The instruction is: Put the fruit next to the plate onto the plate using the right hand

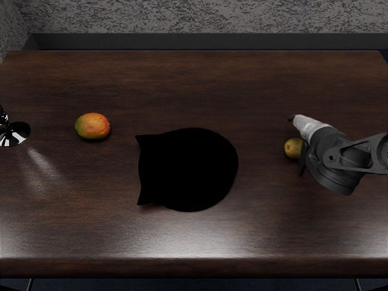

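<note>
Entering from the picture's right edge, the right arm lies low over the dark wooden table [194, 242], and the right hand [317, 144] at its end sits right up against a small yellow fruit [293, 147]. The hand shows as a bulky dark body with a pale grey part slanting up and away from it. From this angle it cannot be told whether the hand is spread or closed. It visibly grips nothing: the fruit rests on the table surface, not lifted. The side of the fruit nearest the hand is hidden behind the hand, so it is unclear whether the two actually touch or merely sit just beside each other.

Beyond the fruit, farther from the hand, lies the black plate [187, 168], with a strip of bare wood between fruit and plate rim. Nothing lies on the plate. On the plate's other side, well apart from the hand, a red-and-green mango [92, 126] rests on the table. Farthest from the hand, at the opposite edge of the picture, stands a shiny metallic object [11, 132], cut off by the frame.
</note>
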Controlling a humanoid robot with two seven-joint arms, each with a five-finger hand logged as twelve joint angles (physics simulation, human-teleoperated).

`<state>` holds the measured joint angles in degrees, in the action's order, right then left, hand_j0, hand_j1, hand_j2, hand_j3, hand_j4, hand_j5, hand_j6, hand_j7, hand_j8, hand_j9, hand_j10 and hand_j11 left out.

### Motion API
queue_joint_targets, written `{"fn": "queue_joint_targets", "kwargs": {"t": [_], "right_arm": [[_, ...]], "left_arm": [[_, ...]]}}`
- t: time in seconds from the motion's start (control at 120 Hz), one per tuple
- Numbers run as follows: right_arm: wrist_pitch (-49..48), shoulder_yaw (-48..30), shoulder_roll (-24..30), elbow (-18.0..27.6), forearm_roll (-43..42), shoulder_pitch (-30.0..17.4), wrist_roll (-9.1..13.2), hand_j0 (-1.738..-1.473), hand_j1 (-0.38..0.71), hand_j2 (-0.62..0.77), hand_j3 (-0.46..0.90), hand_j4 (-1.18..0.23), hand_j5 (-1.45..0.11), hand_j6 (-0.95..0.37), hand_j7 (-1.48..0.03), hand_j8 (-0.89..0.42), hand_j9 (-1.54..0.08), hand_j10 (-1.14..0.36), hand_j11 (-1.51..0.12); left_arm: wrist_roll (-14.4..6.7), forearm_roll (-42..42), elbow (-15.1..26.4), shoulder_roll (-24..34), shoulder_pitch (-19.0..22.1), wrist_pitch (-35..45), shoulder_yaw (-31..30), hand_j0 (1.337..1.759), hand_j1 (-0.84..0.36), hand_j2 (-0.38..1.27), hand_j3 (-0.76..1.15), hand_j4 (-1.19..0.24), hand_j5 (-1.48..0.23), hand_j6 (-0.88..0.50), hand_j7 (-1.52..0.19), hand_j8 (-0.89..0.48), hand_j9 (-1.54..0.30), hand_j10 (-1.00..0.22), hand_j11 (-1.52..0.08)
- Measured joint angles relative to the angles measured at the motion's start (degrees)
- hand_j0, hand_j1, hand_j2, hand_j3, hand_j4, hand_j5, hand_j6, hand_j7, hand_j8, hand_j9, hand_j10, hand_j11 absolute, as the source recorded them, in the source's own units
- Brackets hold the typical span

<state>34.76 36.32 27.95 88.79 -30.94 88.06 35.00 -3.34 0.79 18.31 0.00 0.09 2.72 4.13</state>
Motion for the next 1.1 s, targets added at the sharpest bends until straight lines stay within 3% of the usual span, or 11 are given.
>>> {"fn": "queue_joint_targets", "kwargs": {"t": [0.392, 1.1], "right_arm": [[0.2, -0.8, 0.2, -0.2, -0.8, -0.4, 0.0, -1.658, -0.03, -0.05, 0.00, -0.27, -0.35, -0.27, -0.35, -0.27, -0.35, -0.27, -0.35], [0.2, -0.9, -0.2, -1.1, -1.8, -3.0, 0.0, -1.658, 0.02, -0.06, 0.00, -0.31, -0.40, -0.31, -0.40, -0.31, -0.40, -0.31, -0.40]], "left_arm": [[0.0, 0.0, 0.0, 0.0, 0.0, 0.0, 0.0, 1.658, 0.35, 0.00, 0.00, 0.00, 0.00, 0.00, 0.00, 0.00, 0.00, 0.00, 0.00], [0.0, 0.0, 0.0, 0.0, 0.0, 0.0, 0.0, 1.658, 0.35, 0.00, 0.00, 0.00, 0.00, 0.00, 0.00, 0.00, 0.00, 0.00, 0.00]]}}
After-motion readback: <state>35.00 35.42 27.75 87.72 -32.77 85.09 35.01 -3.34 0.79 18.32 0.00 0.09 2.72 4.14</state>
